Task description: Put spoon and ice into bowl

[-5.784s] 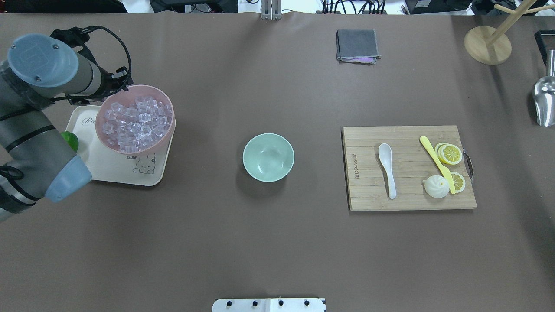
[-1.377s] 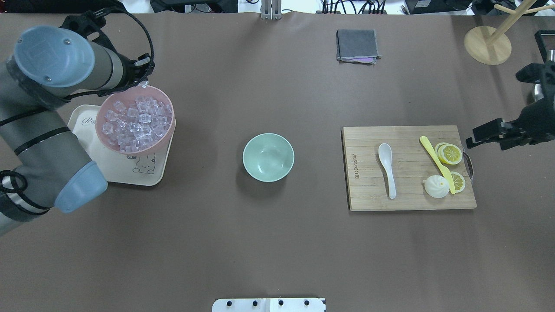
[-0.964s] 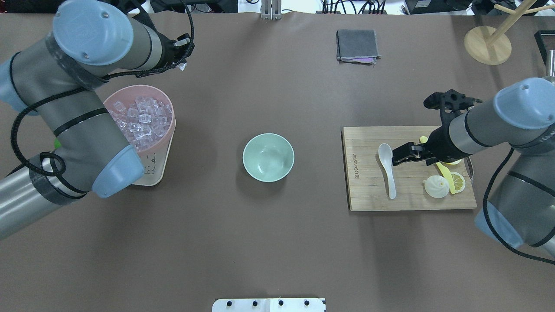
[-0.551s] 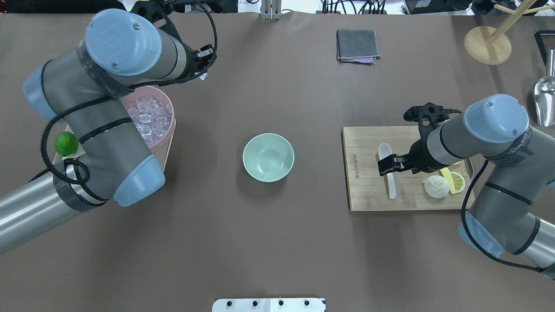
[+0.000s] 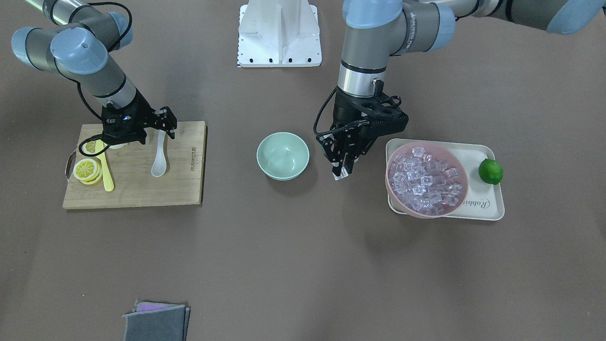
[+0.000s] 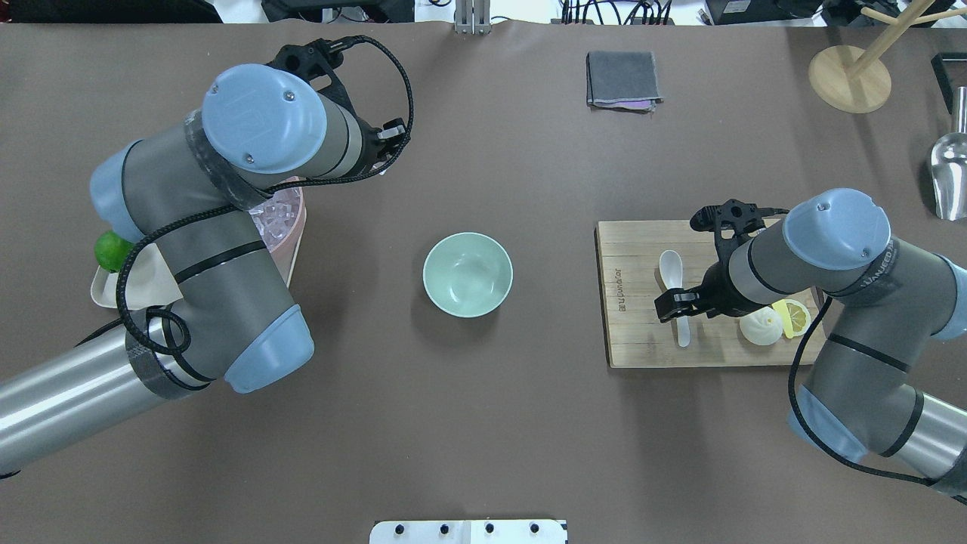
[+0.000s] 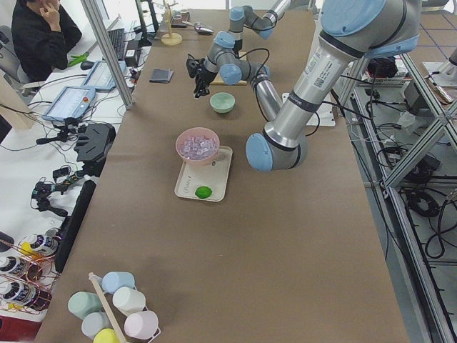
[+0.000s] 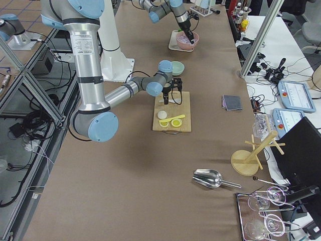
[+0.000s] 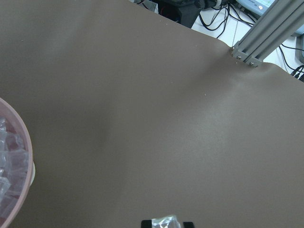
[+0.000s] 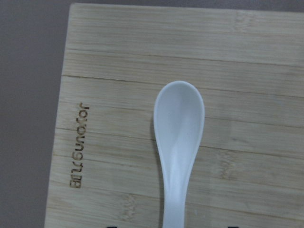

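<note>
While the glossy white spoon [image 6: 671, 266] is lying on the board [image 6: 634, 332] under the spread right gripper [image 6: 675, 304], the left gripper [image 5: 342, 166], pinching a clear ice cube [image 5: 341, 174], is closing on the green bowl [image 5: 282, 155].

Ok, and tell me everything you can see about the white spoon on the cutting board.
The spoon is a small, glossy white soup spoon, ceramic-looking, with a deep oval scoop and short handle. It lies flat on the bamboo cutting board, hollow up, handle toward the robot. The right gripper hangs open over its handle; whether it touches cannot be told.
</note>
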Robot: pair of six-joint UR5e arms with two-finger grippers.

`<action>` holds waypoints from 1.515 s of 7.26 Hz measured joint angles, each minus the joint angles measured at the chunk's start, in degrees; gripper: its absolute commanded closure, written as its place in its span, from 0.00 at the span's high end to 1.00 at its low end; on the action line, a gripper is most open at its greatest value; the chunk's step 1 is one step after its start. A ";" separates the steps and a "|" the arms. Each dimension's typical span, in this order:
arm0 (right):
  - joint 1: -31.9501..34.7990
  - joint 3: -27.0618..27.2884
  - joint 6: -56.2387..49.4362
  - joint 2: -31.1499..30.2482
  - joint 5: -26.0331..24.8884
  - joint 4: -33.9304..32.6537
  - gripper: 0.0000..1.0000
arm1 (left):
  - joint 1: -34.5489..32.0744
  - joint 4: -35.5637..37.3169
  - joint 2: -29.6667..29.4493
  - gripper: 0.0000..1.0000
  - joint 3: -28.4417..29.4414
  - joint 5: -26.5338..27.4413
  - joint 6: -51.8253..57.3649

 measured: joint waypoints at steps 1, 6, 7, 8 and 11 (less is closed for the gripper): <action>-0.06 -0.18 -0.07 0.03 -0.17 0.00 0.76 | 0.20 -0.02 0.01 0.00 0.03 0.02 0.04; 0.08 -2.56 -0.55 2.49 -1.01 -0.09 0.34 | 0.34 -0.26 0.09 0.00 0.20 0.03 0.42; 0.34 -2.78 -0.64 2.51 -1.07 -0.09 0.18 | 0.34 -0.55 0.09 0.00 0.30 0.03 0.48; 0.56 -2.95 -0.68 2.51 -1.07 -0.09 0.15 | 0.34 -0.80 0.08 0.00 0.45 0.03 0.52; 1.08 -3.89 -0.73 2.49 -1.06 -0.05 0.00 | 0.34 -1.23 0.08 0.00 0.60 0.03 0.63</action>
